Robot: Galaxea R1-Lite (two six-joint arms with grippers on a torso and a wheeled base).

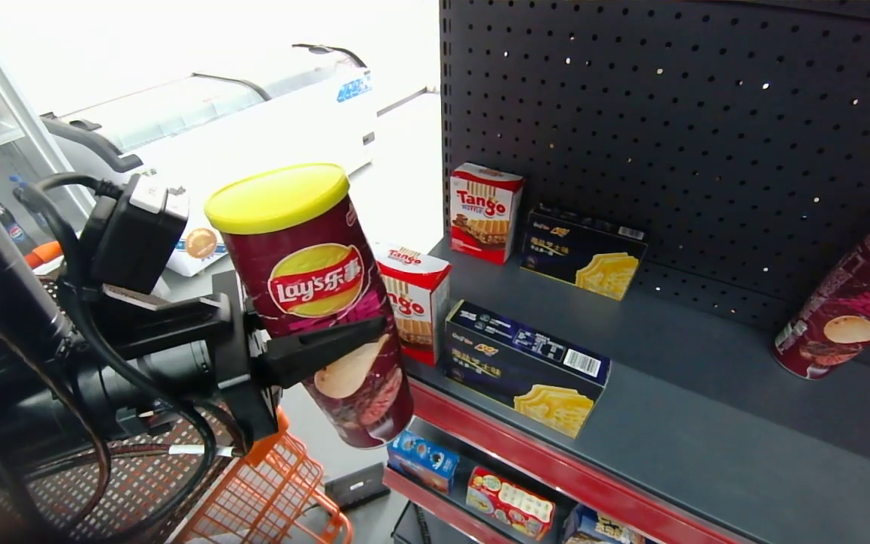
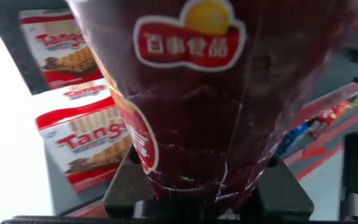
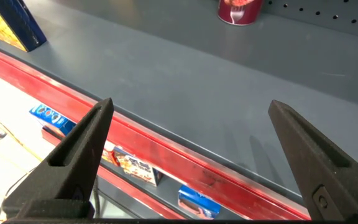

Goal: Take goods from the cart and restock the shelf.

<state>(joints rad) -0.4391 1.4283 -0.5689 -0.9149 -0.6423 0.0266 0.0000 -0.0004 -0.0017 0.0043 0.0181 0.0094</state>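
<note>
Clamping a yellow-lidded maroon chip can (image 1: 306, 279), the left gripper (image 1: 325, 355) hangs off the grey metal shelf's (image 1: 707, 423) left end; the right gripper (image 3: 191, 155) gapes wide, empty. Shelved: one twin can (image 1: 850, 302), two red-white wafer boxes (image 1: 484, 211) (image 1: 416, 302), two dark-blue boxes (image 1: 582, 253) (image 1: 526, 366).

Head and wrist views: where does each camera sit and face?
Head view: on the robot's head, looking down at the shelf; left gripper holds the chip can.
Left wrist view: behind that can, facing the wafer boxes.
Right wrist view: over the shelf edge, open right gripper framing a second can.
Shared: head and left wrist show can and boxes.
</note>
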